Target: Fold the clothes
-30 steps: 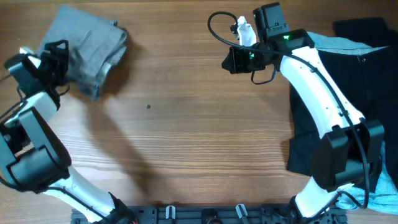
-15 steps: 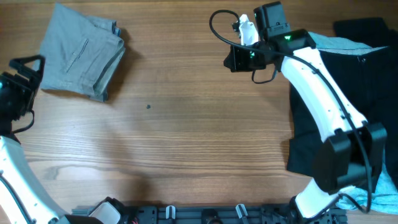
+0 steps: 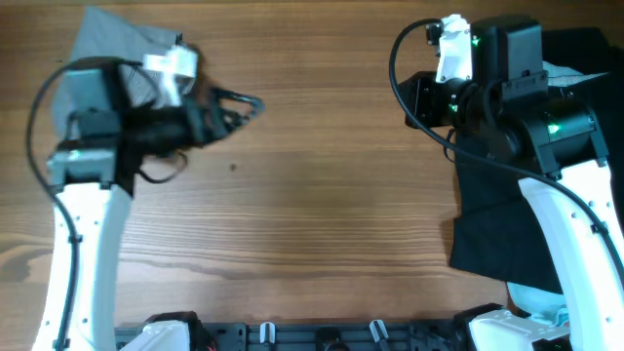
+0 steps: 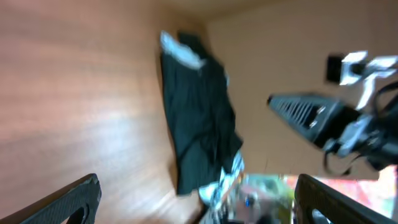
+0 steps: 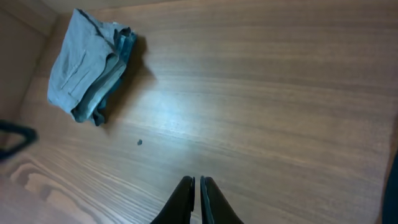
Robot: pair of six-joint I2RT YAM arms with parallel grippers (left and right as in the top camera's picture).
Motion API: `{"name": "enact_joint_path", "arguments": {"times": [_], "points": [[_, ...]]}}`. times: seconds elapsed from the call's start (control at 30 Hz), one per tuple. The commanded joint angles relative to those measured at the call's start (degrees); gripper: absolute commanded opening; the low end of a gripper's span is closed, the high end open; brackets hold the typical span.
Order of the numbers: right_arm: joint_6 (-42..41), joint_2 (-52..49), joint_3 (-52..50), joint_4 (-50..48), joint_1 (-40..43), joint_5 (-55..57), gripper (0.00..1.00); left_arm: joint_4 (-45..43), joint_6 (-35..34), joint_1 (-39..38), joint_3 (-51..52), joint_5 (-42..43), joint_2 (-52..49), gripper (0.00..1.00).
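Find the grey shorts (image 5: 87, 65) folded in a neat stack at the far-left corner of the tabletop (image 3: 331, 214), partly beneath the left arm (image 3: 83, 224). Leave them be. Note the left claw (image 3: 239, 109) spread wide just beside them, gripping nothing, and the right claw (image 5: 196, 193) pressed together, empty, above bare wood. Judging by that, go next for the black shorts (image 3: 487, 214) heaped at the right edge: pinch an edge, drag it flat onto open wood, then fold. No bins or baskets to report.
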State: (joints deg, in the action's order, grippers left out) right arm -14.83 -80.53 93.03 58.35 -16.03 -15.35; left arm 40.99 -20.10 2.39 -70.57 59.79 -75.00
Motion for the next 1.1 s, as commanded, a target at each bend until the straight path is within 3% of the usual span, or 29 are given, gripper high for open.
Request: {"name": "enact_joint_path", "arguments": {"times": [0.0,0.07,0.1,0.13,0.23,0.27,0.3,0.33,0.37,0.53,0.67,0.77,0.9,1.0,1.07], "points": [[-0.8,-0.2,0.0,0.7,-0.1,-0.8,0.09,5.3,-0.5,-4.6,-0.9,-14.8,0.1,1.00],[-0.8,-0.2,0.0,0.9,-0.1,-3.1,0.12,10.8,-6.6,-6.1,-0.9,-34.2,0.1,1.00],[-0.5,0.0,0.0,1.0,-0.1,-3.5,0.21,13.1,-9.0,-6.8,-1.1,-43.2,0.1,1.00],[0.1,0.7,0.0,1.0,-0.1,-3.8,0.38,16.2,-10.4,-8.3,-1.9,-52.9,0.6,1.00],[2.0,3.2,0.0,-0.7,-0.1,-3.1,0.34,19.5,-8.6,-12.5,-6.2,-67.8,2.9,1.00],[2.5,4.4,0.0,-1.3,-0.1,-2.1,0.43,19.5,-8.0,-14.1,-8.1,-71.6,4.0,1.00],[2.8,5.2,0.0,-1.6,-0.1,-0.9,0.61,19.5,-7.1,-15.0,-9.5,-73.1,4.9,1.00],[2.8,6.3,0.0,-1.8,-0.1,0.5,0.96,19.1,-7.1,-15.3,-10.8,-74.1,6.2,1.00],[2.8,7.0,0.0,-1.9,-0.1,1.8,0.99,18.6,-7.1,-15.3,-11.0,-75.3,7.8,1.00],[2.6,7.6,0.0,-1.9,-0.1,2.1,1.00,18.9,-7.1,-15.3,-11.0,-92.6,12.5,1.00],[1.9,7.6,0.0,-1.9,-0.1,-0.3,1.00,17.4,-7.8,-15.3,-11.0,-90.7,12.8,1.00],[-12.7,7.6,0.0,-0.9,-0.1,-5.1,1.00,17.4,-7.8,-15.3,-11.0,-90.7,12.7,1.00],[-14.5,7.8,0.0,5.4,0.0,0.2,0.99,17.4,-7.8,-15.3,-11.0,-90.7,12.7,1.00],[-9.0,10.0,0.0,1.5,0.0,8.2,1.00,17.4,-7.8,-15.3,-11.0,-90.7,12.7,1.00],[4.8,14.0,-1.2,-6.6,0.0,12.4,1.00,17.4,-7.8,-15.3,-11.0,-90.7,12.7,1.00]]}}
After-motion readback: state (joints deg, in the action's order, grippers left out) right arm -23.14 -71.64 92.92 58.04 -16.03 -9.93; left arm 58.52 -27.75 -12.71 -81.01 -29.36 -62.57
